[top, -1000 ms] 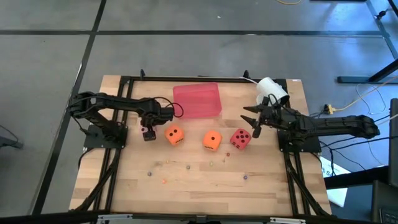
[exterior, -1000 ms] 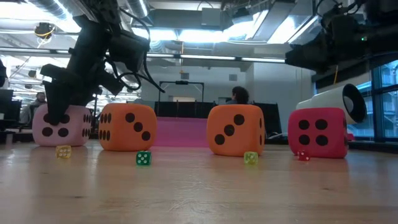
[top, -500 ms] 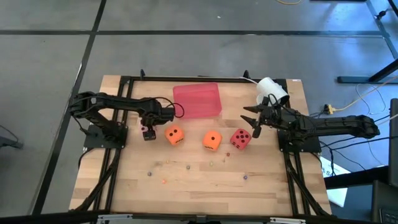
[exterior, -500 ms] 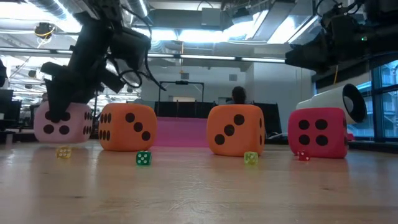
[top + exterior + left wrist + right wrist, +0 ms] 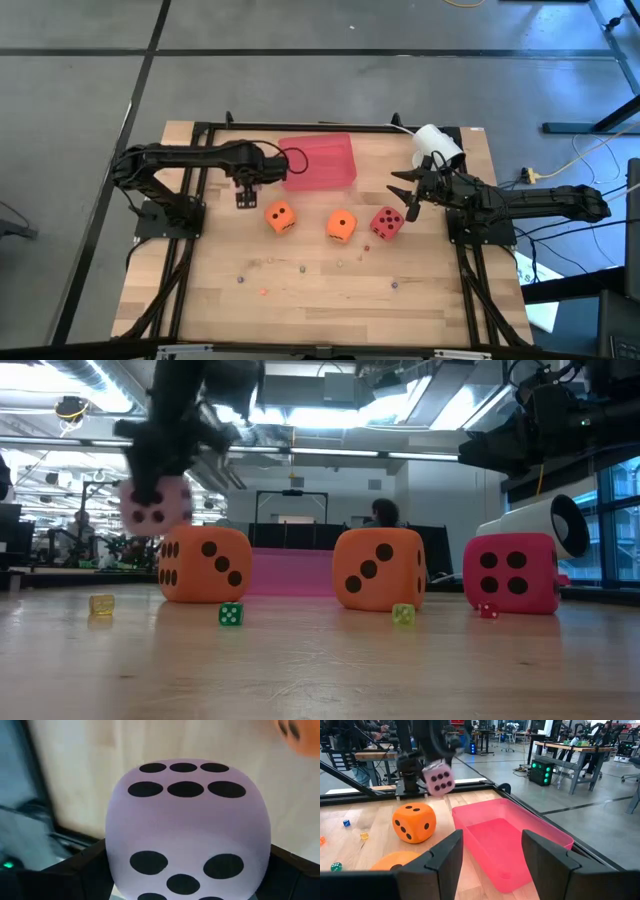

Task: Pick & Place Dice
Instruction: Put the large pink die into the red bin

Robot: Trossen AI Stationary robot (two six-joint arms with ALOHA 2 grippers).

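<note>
My left gripper (image 5: 245, 196) is shut on the pink die (image 5: 155, 505), which hangs above the table to the left of the near orange die (image 5: 281, 216); the gripper hides it in the high view. It fills the left wrist view (image 5: 187, 830). A second orange die (image 5: 341, 224) and the red die (image 5: 387, 223) rest on their bottom faces in a row on the table. My right gripper (image 5: 405, 195) is open and empty, just right of the red die. The flat red tray (image 5: 318, 160) lies on the table beyond the dice. My left gripper pinches the pink die by two opposite side faces (image 5: 112, 865) between its two fingers (image 5: 75, 875). The fingers come from above, pointing down. The die is lifted clear of the table and hangs slightly tilted, higher than the top of the orange die.
A white cylinder (image 5: 438, 143) lies at the far right, beside the right arm. Several tiny coloured dice (image 5: 230, 615) are scattered over the near half of the table. A dark frame (image 5: 300, 127) runs along the table's edges.
My left gripper has gone up and toward the table's far edge, nearer the red tray, still shut on the pink die. The die, which stood on the table, is now lifted clear. My right arm has kept still.
</note>
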